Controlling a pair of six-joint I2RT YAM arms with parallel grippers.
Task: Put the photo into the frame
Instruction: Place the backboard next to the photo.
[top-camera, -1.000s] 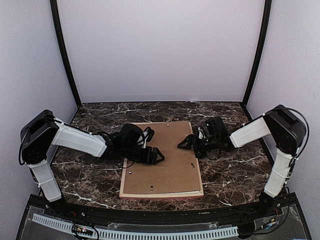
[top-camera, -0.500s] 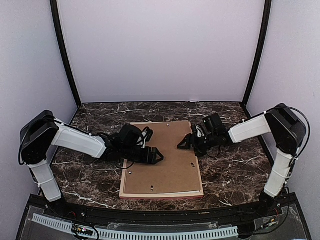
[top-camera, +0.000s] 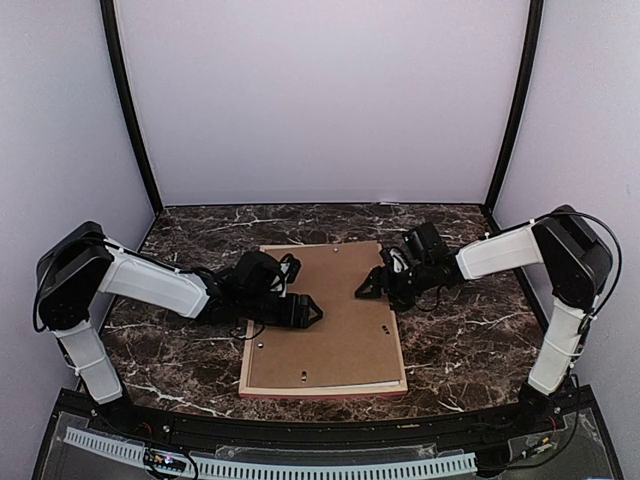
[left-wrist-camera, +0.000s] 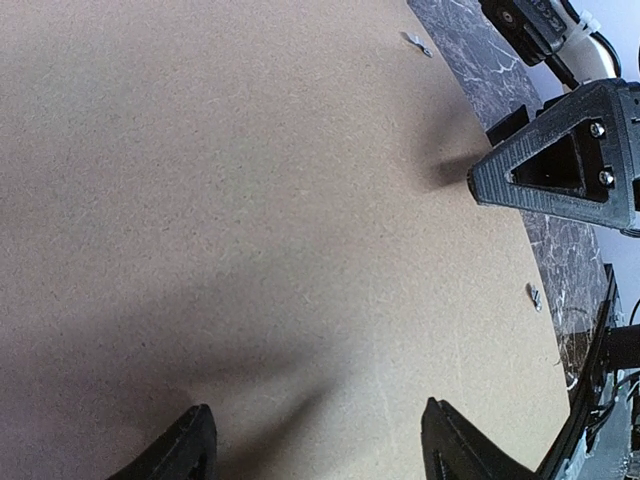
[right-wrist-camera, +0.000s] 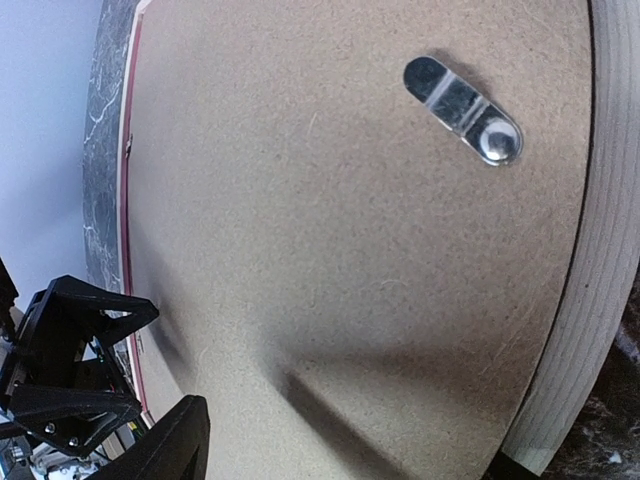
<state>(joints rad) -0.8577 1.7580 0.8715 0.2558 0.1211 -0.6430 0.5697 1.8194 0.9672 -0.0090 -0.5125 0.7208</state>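
Observation:
The frame (top-camera: 322, 392) lies face down on the table; only its pink-red rim and pale wood side (right-wrist-camera: 590, 270) show. A brown hardboard backing panel (top-camera: 330, 340) covers its back. The photo is hidden. My left gripper (top-camera: 312, 312) is open and empty, low over the panel's left half; its fingertips (left-wrist-camera: 195, 445) spread above bare board (left-wrist-camera: 250, 200). My right gripper (top-camera: 368, 288) is open and empty over the panel's right edge. One of its fingers (right-wrist-camera: 170, 445) shows above the board (right-wrist-camera: 350, 220). The two grippers point at each other, apart.
A metal turn tab (right-wrist-camera: 463, 108) sits on the panel near the frame's right side; further small tabs (left-wrist-camera: 417, 43) show along the edges. The dark marble table (top-camera: 460, 340) surrounds the frame. Lilac walls close in the back and sides.
Both wrists have shifted only slightly: the left gripper a little toward the left, the right wrist a little toward the back. The frame and panel have not moved.

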